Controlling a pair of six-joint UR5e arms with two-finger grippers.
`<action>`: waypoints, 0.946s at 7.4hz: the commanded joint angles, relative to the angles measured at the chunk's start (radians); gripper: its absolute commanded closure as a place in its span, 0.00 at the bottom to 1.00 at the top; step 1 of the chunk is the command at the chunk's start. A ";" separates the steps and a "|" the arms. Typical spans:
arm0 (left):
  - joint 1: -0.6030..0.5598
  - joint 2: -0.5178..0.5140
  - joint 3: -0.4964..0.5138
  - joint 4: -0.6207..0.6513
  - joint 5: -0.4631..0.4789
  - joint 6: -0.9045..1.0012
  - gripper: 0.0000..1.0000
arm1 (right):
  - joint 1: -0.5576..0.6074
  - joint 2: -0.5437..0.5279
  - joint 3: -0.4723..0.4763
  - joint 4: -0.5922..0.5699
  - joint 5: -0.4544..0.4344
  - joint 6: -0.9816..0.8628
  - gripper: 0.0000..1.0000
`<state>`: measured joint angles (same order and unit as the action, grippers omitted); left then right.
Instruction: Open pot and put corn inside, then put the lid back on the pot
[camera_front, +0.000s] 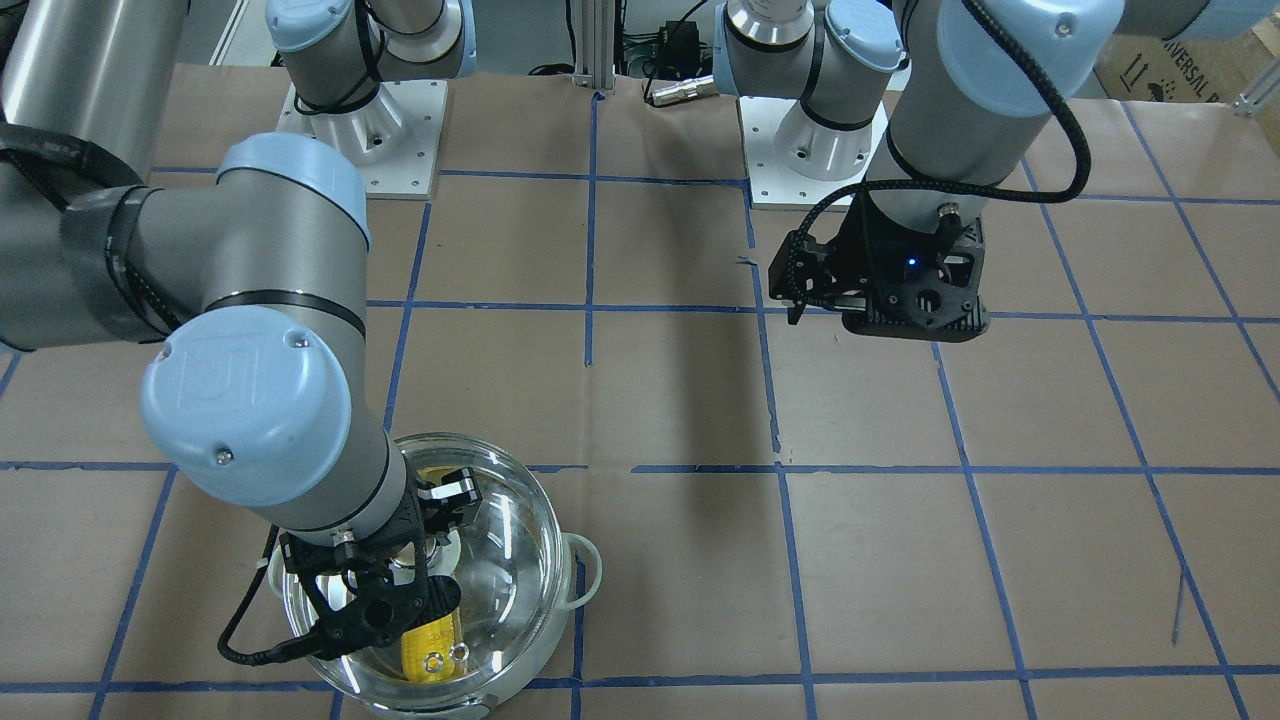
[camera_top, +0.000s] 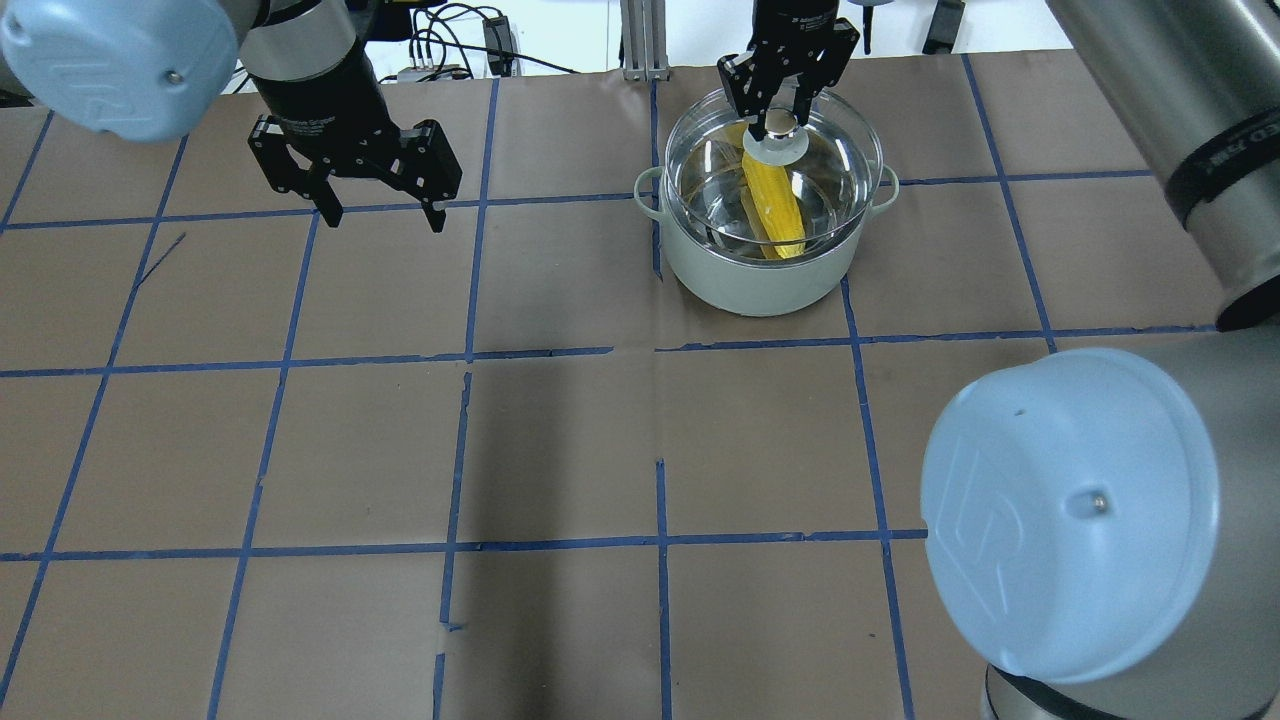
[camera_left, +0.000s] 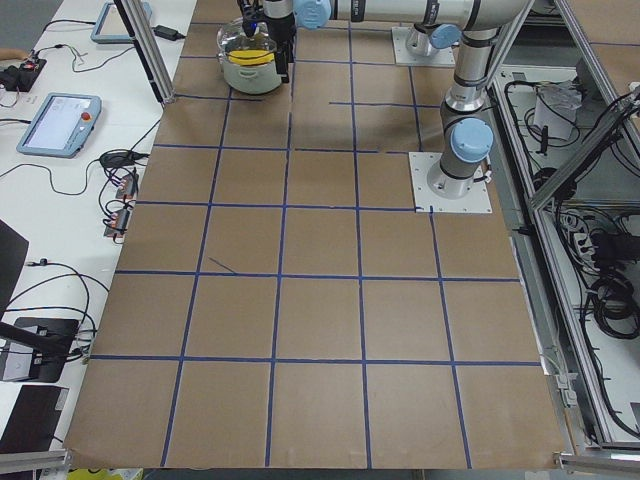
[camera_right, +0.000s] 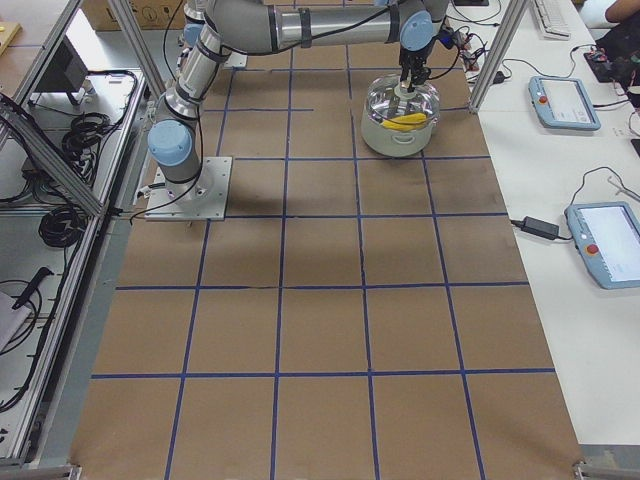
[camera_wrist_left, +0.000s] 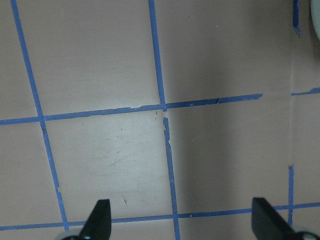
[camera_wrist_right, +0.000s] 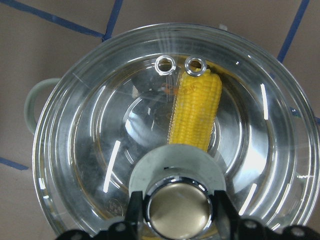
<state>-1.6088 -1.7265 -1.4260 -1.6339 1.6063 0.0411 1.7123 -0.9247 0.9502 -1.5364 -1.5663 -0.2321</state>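
Well, wrist view shows right jaws pinching lid (camera_wrist_right: 90, 150) knob (camera_wrist_right: 176, 210), corn (camera_wrist_right: 195, 112) beneath; overhead shows left jaws spread open.

Both arms are silver-grey tubes with pale blue domed joint caps (camera_front: 245, 400), each cap embossed with a logo and set with small screws. A black braided cable (camera_front: 1072, 118) loops along the left arm (camera_front: 950, 140). The left end effector (camera_top: 380, 215) and right end effector (camera_top: 783, 128) are black, angular and two-fingered. A blue light (camera_front: 911, 265) glows on the left wrist mount.
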 joint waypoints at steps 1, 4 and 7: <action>0.050 0.068 -0.054 0.008 -0.011 0.014 0.00 | 0.001 0.020 -0.004 -0.002 0.000 -0.001 0.62; 0.072 0.102 -0.063 0.006 -0.031 0.014 0.00 | 0.001 0.021 -0.002 -0.002 0.000 -0.001 0.62; 0.102 0.127 -0.067 0.005 -0.028 0.049 0.00 | 0.003 0.015 -0.004 0.002 -0.003 0.004 0.62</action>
<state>-1.5146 -1.6073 -1.4916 -1.6275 1.5754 0.0638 1.7147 -0.9073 0.9468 -1.5359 -1.5679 -0.2298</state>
